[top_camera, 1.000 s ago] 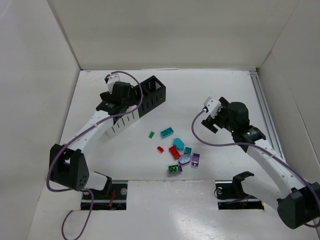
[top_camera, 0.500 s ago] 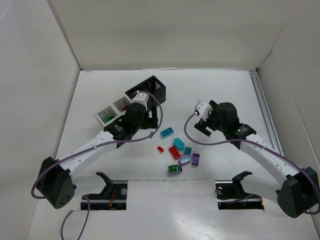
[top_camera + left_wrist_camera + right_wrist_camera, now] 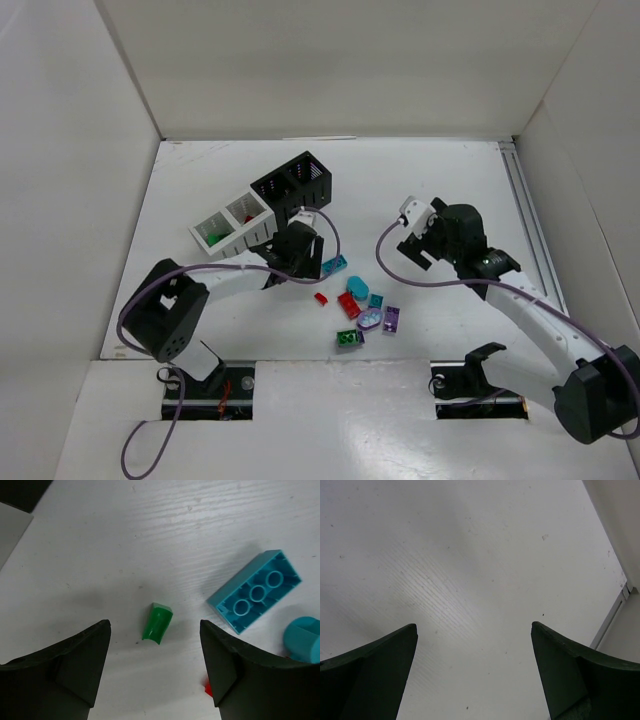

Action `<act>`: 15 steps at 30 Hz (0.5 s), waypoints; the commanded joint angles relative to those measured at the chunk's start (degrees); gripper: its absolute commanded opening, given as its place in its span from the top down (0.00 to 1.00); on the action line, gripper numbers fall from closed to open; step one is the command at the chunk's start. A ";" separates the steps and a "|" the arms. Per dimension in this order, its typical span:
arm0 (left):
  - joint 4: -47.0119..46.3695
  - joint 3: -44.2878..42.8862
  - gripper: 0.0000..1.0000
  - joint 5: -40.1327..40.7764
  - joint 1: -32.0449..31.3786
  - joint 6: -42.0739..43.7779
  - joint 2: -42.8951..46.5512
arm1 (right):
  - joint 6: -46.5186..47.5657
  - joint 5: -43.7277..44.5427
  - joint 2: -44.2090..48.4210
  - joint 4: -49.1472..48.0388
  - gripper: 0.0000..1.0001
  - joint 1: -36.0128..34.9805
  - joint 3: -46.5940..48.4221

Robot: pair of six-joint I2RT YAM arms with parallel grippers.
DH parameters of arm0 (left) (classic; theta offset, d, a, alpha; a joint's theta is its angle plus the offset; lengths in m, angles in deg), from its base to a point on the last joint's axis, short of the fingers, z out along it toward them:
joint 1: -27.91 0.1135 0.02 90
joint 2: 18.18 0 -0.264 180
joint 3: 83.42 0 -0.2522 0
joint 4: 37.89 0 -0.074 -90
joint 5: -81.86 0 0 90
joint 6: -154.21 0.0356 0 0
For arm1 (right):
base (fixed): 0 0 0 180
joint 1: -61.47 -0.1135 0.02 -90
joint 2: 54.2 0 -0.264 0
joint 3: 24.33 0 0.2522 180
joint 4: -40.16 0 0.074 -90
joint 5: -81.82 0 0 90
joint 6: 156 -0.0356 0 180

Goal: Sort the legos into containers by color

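Note:
My left gripper (image 3: 300, 264) is open and empty, low over the table just left of the lego pile. In the left wrist view its jaws (image 3: 154, 642) stand apart on either side of a small green piece (image 3: 157, 623) lying on the table. A teal brick (image 3: 255, 591) lies right of it, upside down with its hollow underside showing. The pile holds a small red piece (image 3: 321, 297), a red brick (image 3: 348, 305), a teal oval (image 3: 357, 290), a lavender oval (image 3: 370, 319), a purple brick (image 3: 391, 319) and a green brick (image 3: 348, 338). My right gripper (image 3: 416, 248) is open and empty over bare table (image 3: 475, 580).
The white container (image 3: 232, 240) holds a green piece in its left compartment and a red one in its right. The black container (image 3: 296, 186) joins it at the back. A rail (image 3: 522, 200) runs along the table's right edge.
My left arm swung from over the containers down to the table beside the pile and now sits over the small green piece. My right gripper shifted slightly.

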 commanded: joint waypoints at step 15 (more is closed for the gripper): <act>-1.68 -3.89 0.80 3.04 -1.41 0.05 -8.24 | -0.45 0.24 1.76 -0.19 0.00 2.24 1.99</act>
